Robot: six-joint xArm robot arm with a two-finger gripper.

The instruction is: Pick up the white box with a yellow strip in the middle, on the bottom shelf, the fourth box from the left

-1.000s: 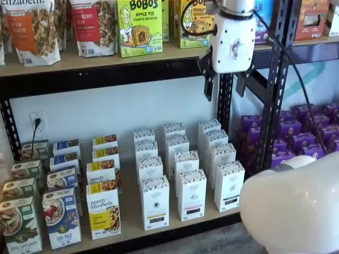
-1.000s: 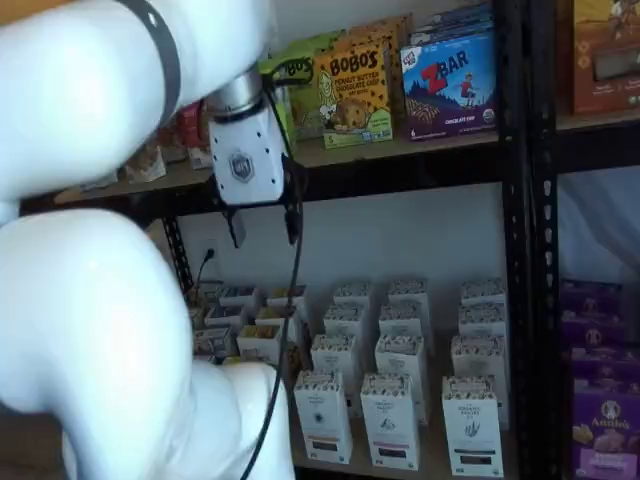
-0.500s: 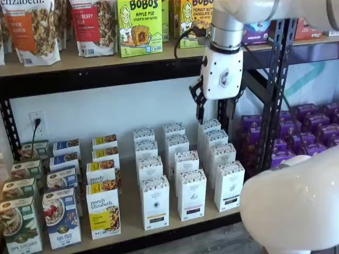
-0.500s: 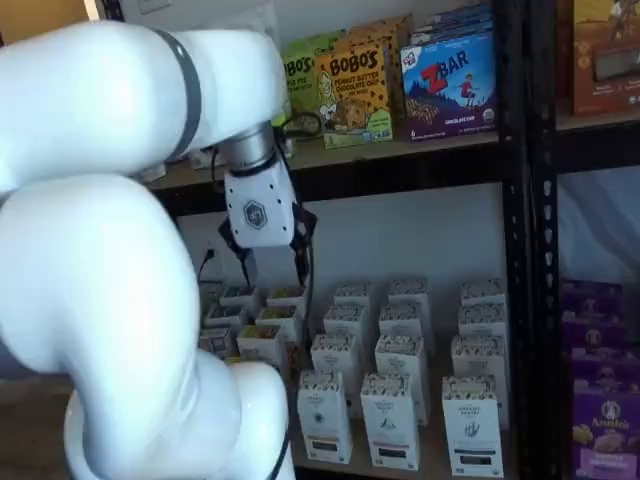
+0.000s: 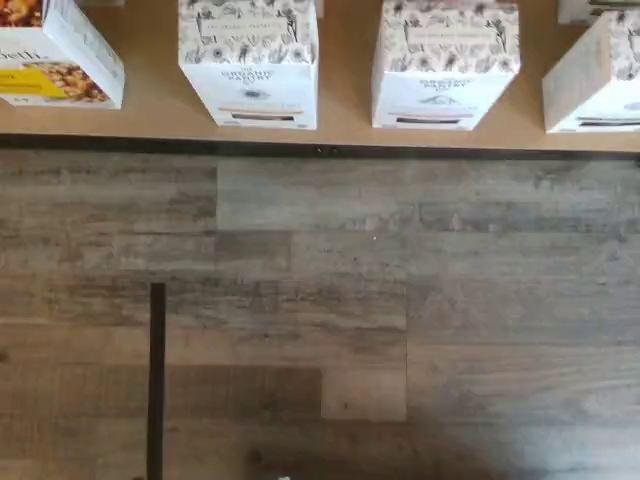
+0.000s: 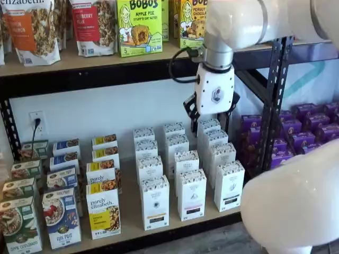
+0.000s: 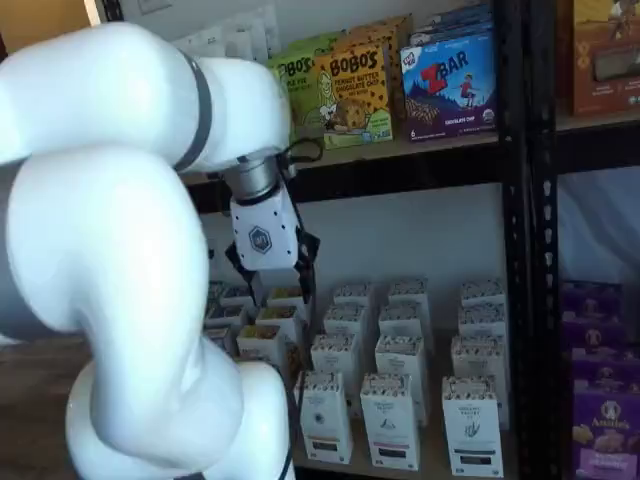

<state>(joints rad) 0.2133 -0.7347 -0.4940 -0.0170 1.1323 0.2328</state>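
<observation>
Over the last second the tool [image 6: 211, 112] has been brought down in both shelf views: it has been lowered from the level of the upper board to just below it, and is now seen against the far rows of white cartons. A gap is plainly shown between its two black fingers, so it is held open and nothing is gripped.

The white box [image 6: 155, 202] with the yellow strip is found at the near edge of the bottom shelf [image 6: 130, 211], at the head of its own column, with the purely elizabeth box [image 6: 103, 209] just to its left and a like white carton [image 6: 192, 194] with a dark strip just to its right. It is left upright and untouched. In the wrist view the same white box [image 5: 250, 60] is seen from above beside the yellow-fronted box [image 5: 55, 60], with mostly the wooden floor [image 5: 320, 300] below the camera; from this it is judged that the tool is held out in front of the shelf rather than over it.

The approach is judged to be under way but unfinished: the tool is well apart from the box and to its right, so more travel down and to the left is needed before the fingers can be closed on it
</observation>
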